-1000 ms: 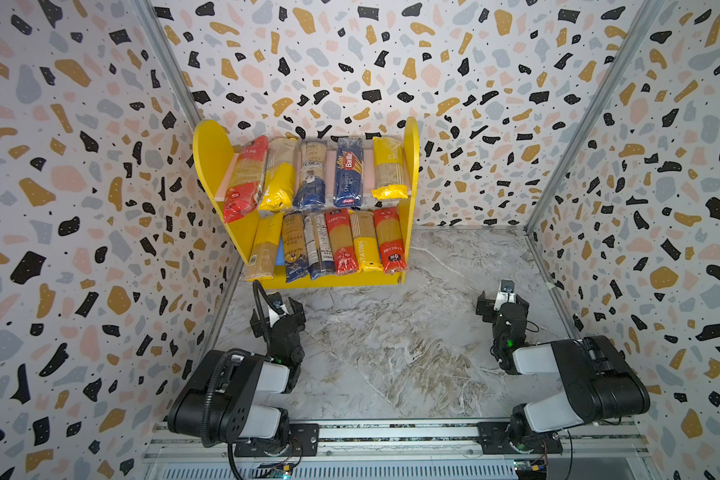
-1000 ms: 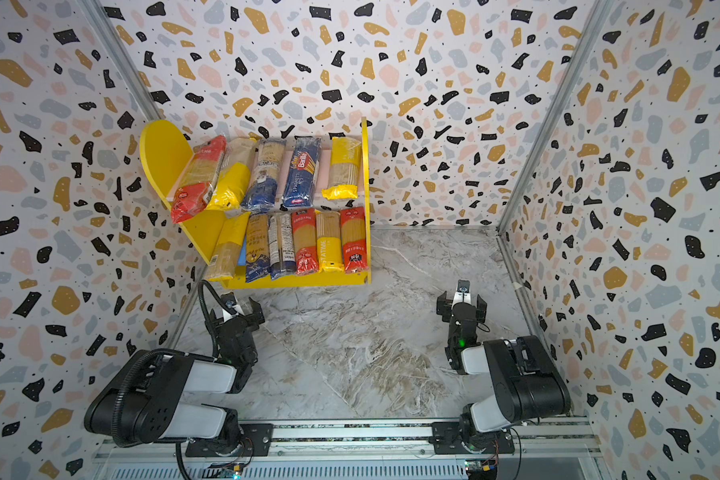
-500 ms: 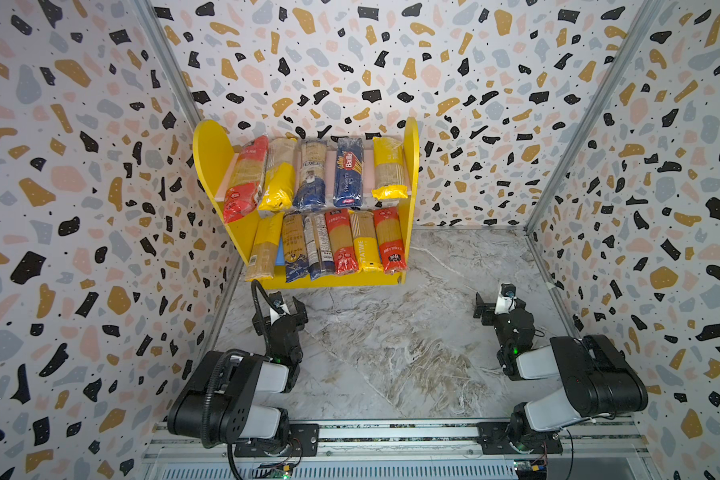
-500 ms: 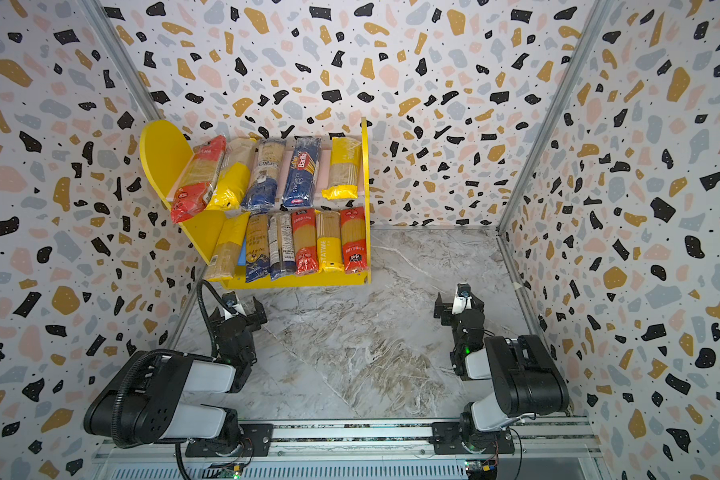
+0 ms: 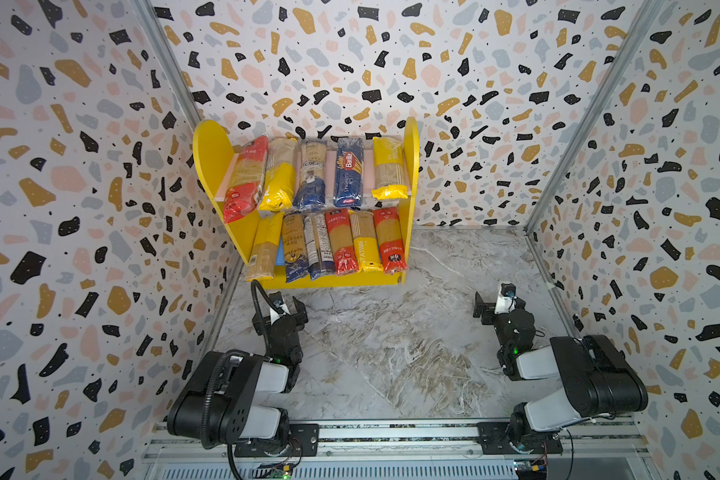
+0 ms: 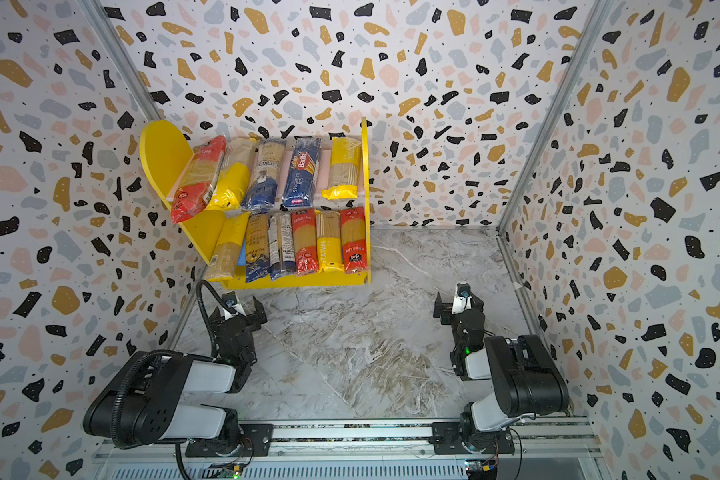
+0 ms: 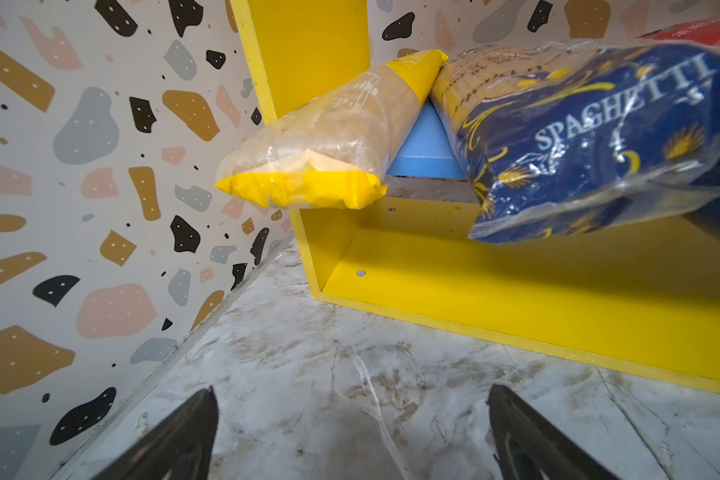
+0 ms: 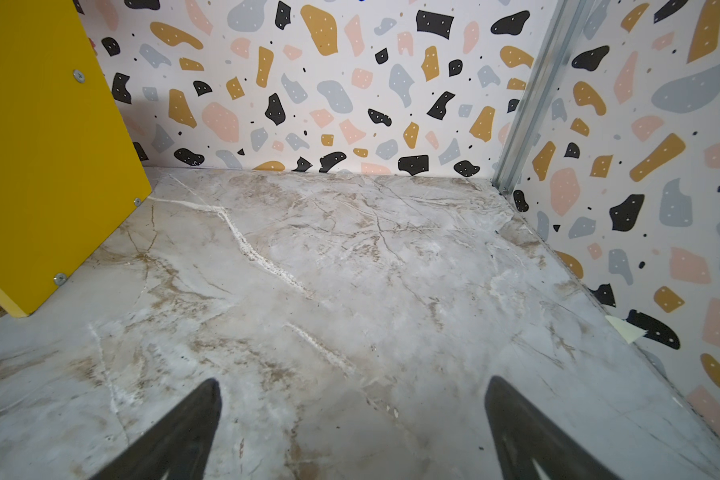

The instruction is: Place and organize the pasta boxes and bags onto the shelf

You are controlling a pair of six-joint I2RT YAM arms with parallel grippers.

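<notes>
Tidying stage, by the look of it: about eleven long plastic spaghetti packs [image 5: 348, 172], red, yellow and dark blue, already lying across both boards of the small two-tier wooden shelf with yellow round-topped sides [image 5: 208, 153]; none seen off it. Next, probably only straightening: nudge the clear yellow-ended pack [image 7: 321, 141] at the shelf's wall-side lower end, angled and overhanging the shelf front, square with the dark blue spaghetti pack [image 7: 599, 137] beside it, seemingly touching at their far ends. Left gripper [image 7: 352, 395] just before the shelf's front, below those two packs, jaws wide apart, holding nothing. Right gripper [image 8: 352, 386] off the shelf's other front corner, well apart from any pack, jaws likewise spread and empty.
</notes>
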